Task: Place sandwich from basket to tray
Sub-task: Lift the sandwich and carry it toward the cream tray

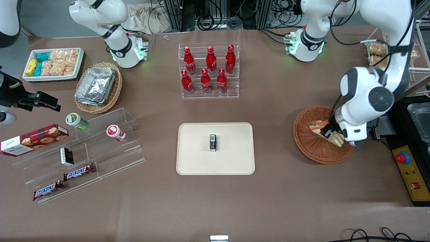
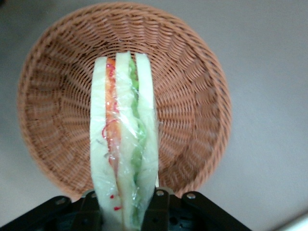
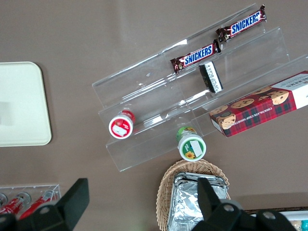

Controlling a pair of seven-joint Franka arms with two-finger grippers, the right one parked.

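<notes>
The sandwich [image 1: 321, 129], a wrapped wedge of pale bread with orange-red and green filling, is held over the round reddish-brown basket [image 1: 312, 149] toward the working arm's end of the table. My left gripper [image 1: 331, 135] is shut on it. In the left wrist view the sandwich [image 2: 124, 139] stands on edge between the two black fingers [image 2: 161, 204], with the basket [image 2: 192, 91] under it; the gripper [image 2: 126, 204] grips its wide end. The cream-beige tray [image 1: 231, 163] lies at the table's middle, with a small black-and-white item [image 1: 213, 143] on it. The tray's corner shows in the right wrist view [image 3: 19, 106].
A clear rack of red bottles [image 1: 210, 70] stands farther from the front camera than the tray. Toward the parked arm's end are a tan basket with foil containers [image 1: 99, 87], a white snack bin [image 1: 53, 64], a clear stepped stand [image 1: 84, 151] and a cookie box [image 1: 33, 139]. A control box [image 1: 408, 168] sits beside the basket.
</notes>
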